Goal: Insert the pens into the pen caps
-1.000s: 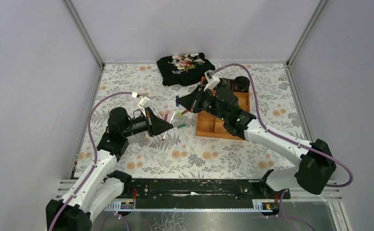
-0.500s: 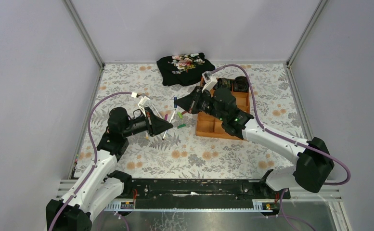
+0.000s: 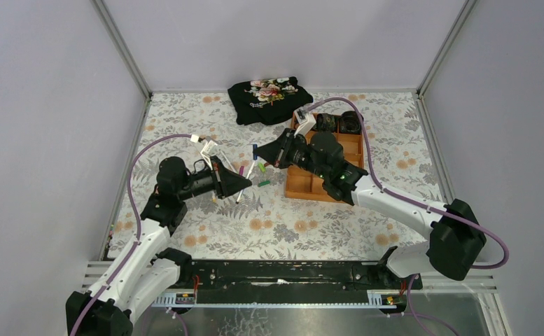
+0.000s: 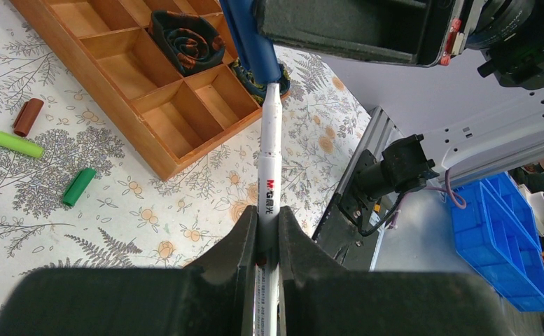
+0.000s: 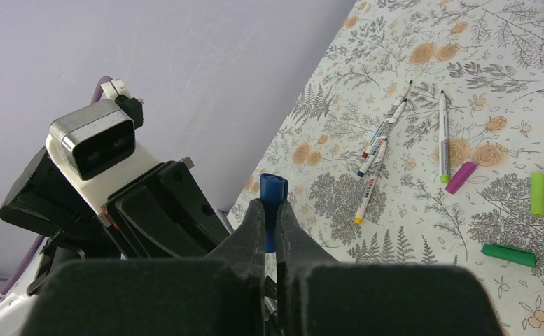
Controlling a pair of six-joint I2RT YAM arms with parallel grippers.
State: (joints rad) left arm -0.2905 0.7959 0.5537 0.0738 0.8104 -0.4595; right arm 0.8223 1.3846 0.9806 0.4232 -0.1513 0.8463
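Note:
My left gripper point(image 4: 268, 210) is shut on a white pen point(image 4: 269, 161) that points forward and up. My right gripper point(image 5: 269, 204) is shut on a blue cap point(image 5: 272, 192), which shows in the left wrist view point(image 4: 251, 42) with its mouth on the pen's front end. In the top view the blue cap point(image 3: 255, 149) hangs between the left gripper point(image 3: 248, 183) and the right gripper point(image 3: 263, 152). Loose on the table are pens point(image 5: 379, 140), a magenta cap point(image 5: 461, 177), a light green cap point(image 4: 13, 143), a dark green cap point(image 4: 78, 186) and a dark red cap point(image 4: 27, 116).
An orange wooden tray point(image 3: 318, 185) with several cells lies under the right arm, with dark rolled items in its far cells point(image 4: 185, 42). A black floral cloth point(image 3: 269, 98) lies at the back. Walls close in the table on three sides.
My right gripper has moved a little left and nearer with the blue cap, toward the pen. The left arm has stayed still.

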